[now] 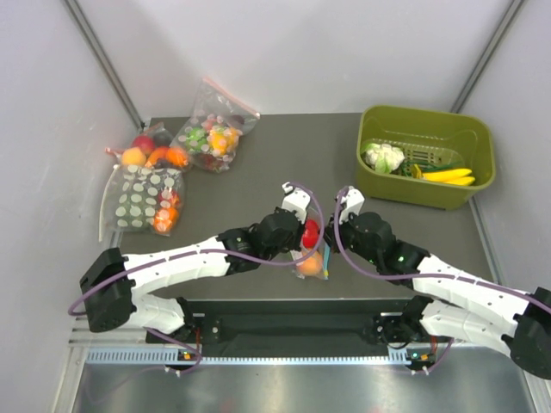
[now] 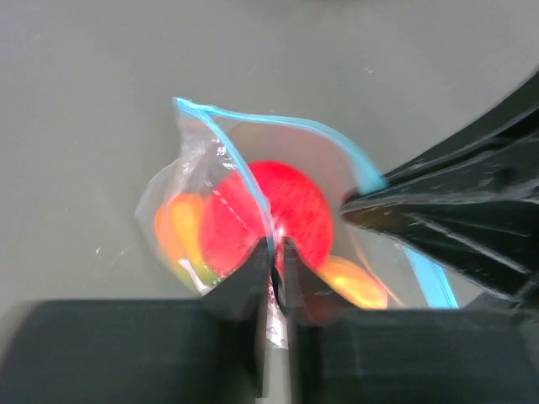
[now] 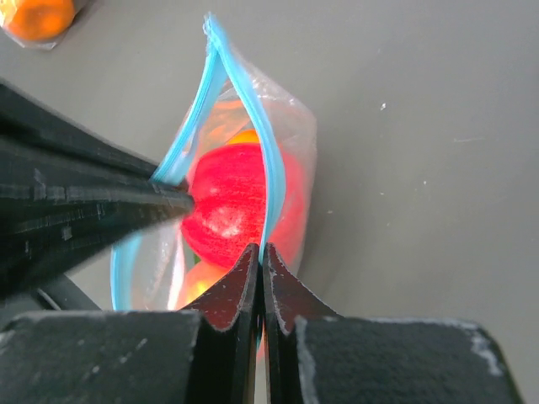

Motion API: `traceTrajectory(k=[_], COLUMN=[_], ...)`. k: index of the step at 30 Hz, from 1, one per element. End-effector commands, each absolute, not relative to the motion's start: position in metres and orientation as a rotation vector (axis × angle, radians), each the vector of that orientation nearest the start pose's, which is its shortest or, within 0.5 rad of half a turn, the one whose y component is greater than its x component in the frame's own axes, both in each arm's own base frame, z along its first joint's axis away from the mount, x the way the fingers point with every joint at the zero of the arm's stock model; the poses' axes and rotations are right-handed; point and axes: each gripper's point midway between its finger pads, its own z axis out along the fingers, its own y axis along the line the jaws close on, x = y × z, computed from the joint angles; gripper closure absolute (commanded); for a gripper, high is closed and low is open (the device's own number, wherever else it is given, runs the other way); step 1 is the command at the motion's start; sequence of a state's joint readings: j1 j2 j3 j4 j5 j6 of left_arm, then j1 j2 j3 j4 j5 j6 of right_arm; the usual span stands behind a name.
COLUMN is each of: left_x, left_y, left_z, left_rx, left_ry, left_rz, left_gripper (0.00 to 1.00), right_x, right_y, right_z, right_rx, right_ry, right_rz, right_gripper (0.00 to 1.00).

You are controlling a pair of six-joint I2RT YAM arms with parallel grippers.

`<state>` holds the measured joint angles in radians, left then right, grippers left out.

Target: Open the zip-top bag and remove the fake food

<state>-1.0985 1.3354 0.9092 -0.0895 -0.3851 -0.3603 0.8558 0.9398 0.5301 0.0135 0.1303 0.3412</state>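
The clear zip-top bag with a light-blue zip strip hangs between my two grippers above the table's near middle. Its mouth is pulled apart. Inside it lie the fake food: a red round fruit, a peach-orange one and a green-and-orange one. My left gripper is shut on one lip of the bag. My right gripper is shut on the other lip, on the blue strip. In the top view the left gripper and the right gripper sit close together on either side of the bag.
A green bin with a white cauliflower and yellow pieces stands at the back right. A white-dotted bag, a clear bag of fruits and a clear bag with a pink-red zip lie at the back left.
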Motion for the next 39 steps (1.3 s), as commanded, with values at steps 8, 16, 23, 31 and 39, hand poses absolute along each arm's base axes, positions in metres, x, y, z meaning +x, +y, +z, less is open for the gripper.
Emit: traceTrajectory(k=[8,16,23,31,39], left_x=[0.231,0.226,0.225,0.219,0.222], left_y=[-0.297,-0.267,-0.263,-0.292,-0.313], left_z=[0.177,0.17,0.17,0.165,0.159], left_rx=[0.456,0.411,0.401,0.458,0.488], left_ry=[2.006,2.026,2.015,2.006,2.011], left_rz=[-0.372,-0.303,-0.312,-0.449,-0.492], left_gripper=[1.0,1.0,1.0,1.0,1.0], right_x=[0.228,0.231,0.233,0.233,0.212], right_y=[0.218,0.194,0.188,0.187,0.195], right_z=[0.145,0.119,0.117,0.129,0.21], right_rx=[-0.331,-0.254,-0.242,-0.273,-0.395], right_ry=[1.991,2.066,2.082,2.06,1.88], right_rz=[0.522,0.394,0.357,0.371,0.547], right_gripper=[1.0,1.0,1.0,0.9,0.3])
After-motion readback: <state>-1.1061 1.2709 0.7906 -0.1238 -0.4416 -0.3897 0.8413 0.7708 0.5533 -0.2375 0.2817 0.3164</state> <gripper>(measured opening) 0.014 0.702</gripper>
